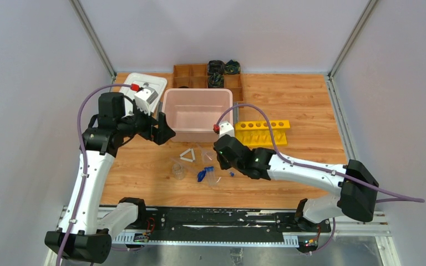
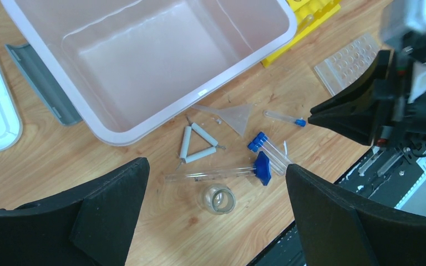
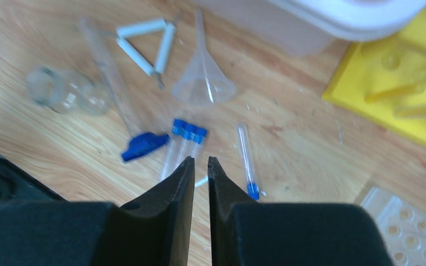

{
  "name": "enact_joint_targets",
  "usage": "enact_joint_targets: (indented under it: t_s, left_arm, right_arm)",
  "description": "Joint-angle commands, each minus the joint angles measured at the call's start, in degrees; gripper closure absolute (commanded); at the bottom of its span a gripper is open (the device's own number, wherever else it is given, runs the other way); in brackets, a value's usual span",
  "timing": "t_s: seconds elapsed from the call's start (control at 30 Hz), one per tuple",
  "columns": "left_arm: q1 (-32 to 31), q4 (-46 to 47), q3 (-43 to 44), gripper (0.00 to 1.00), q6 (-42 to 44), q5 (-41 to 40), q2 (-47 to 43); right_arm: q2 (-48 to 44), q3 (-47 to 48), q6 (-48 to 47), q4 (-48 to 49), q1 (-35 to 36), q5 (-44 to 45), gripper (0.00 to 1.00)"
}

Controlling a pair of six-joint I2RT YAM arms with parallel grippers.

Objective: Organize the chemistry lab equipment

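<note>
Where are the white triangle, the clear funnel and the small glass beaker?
White rod-sided triangle (image 2: 186,143): left wrist view, on its left rod.
Clear cone-shaped funnel (image 2: 238,116): left wrist view, on the cone.
Small clear glass beaker (image 2: 218,199): left wrist view, middle of its round body.

A pink bin (image 1: 194,136) is set on a wooden table (image 1: 299,105). A white tray (image 1: 144,78) is placed off the bin's rear left corner, and a grey strip (image 2: 43,83) is laid between the two, just beside the bin's wall. A wooden divider box (image 1: 191,75) is set just behind the bin, with dark round items (image 1: 216,67) kept in its right compartments. A yellow rack (image 1: 262,132) is laid right of the bin, and a clear well plate (image 2: 346,61) is seen beside it, farther from the bin.
</note>
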Motion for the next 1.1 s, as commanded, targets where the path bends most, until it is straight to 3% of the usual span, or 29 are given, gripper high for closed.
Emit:
enact_joint_targets:
  t_s: [0.0, 0.27, 0.53, 0.83, 1.07]
  left_arm:
    - [-0.26, 0.08, 0.29, 0.0, 0.65, 1.53, -0.47]
    - [-0.26, 0.09, -0.34, 0.0, 1.78, 2.23, -1.14]
    - [-0.26, 0.07, -0.29, 0.0, 1.23, 2.35, -0.53]
    - [-0.26, 0.06, -0.58, 0.0, 1.89, 1.65, -0.89]
    - [-0.26, 0.06, -0.59, 0.0, 2.04, 1.48, -0.94]
  right_arm:
    - [-1.16, -4.82, 2.55, -2.58, -0.88, 1.18, 0.81]
    - [-4.53, -11.12, 6.08, -5.51, -1.48, 1.42, 0.66]
    - [2.56, -11.06, 3.28, -0.47, -5.33, -2.32, 0.49]
    - [10.68, -8.79, 0.06, 4.17, -7.99, -6.57, 0.49]
    - [15.53, -7.28, -0.39, 5.11, -9.06, -8.72, 0.61]
